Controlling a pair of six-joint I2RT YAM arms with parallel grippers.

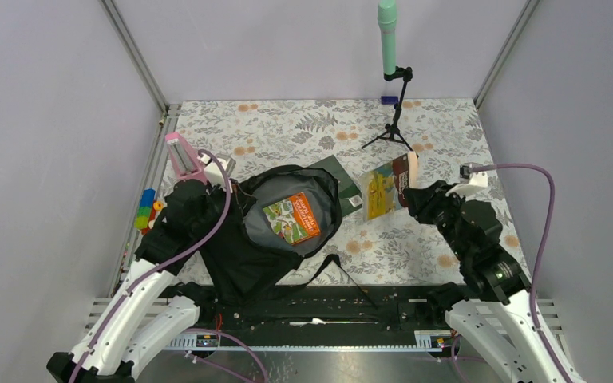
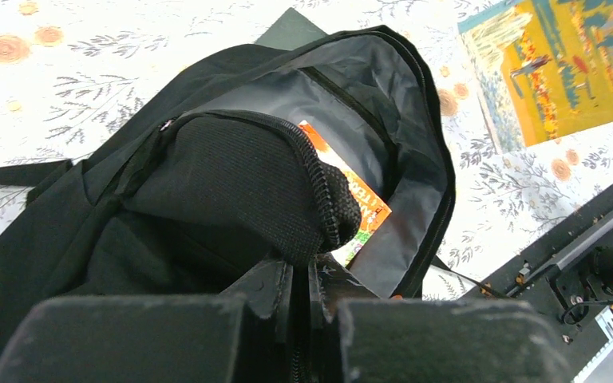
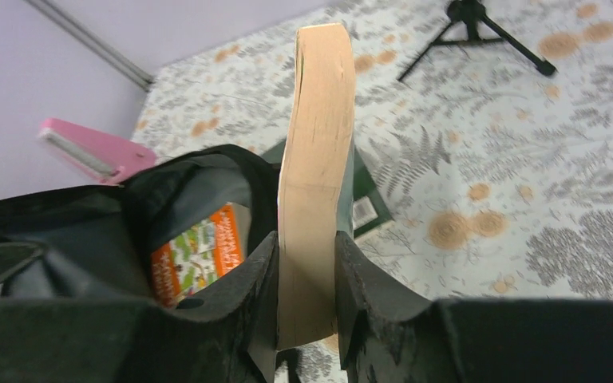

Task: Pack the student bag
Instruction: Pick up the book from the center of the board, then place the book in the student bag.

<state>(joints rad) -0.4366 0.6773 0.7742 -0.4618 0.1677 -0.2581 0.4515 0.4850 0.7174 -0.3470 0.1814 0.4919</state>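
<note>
Left wrist: left gripper [image 2: 302,278] clamps fabric of the student bag [image 2: 207,183].

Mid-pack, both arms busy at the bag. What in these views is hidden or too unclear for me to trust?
Top view: green book mostly hidden under the student bag; title unreadable.
Left wrist: orange book half covered by the bag's folded rim, which the left gripper pinches; bag's depth hidden.
Right wrist: held book in the right gripper shows only its page edge; cover unseen there.
Top view: coloured blocks too small to count.
</note>
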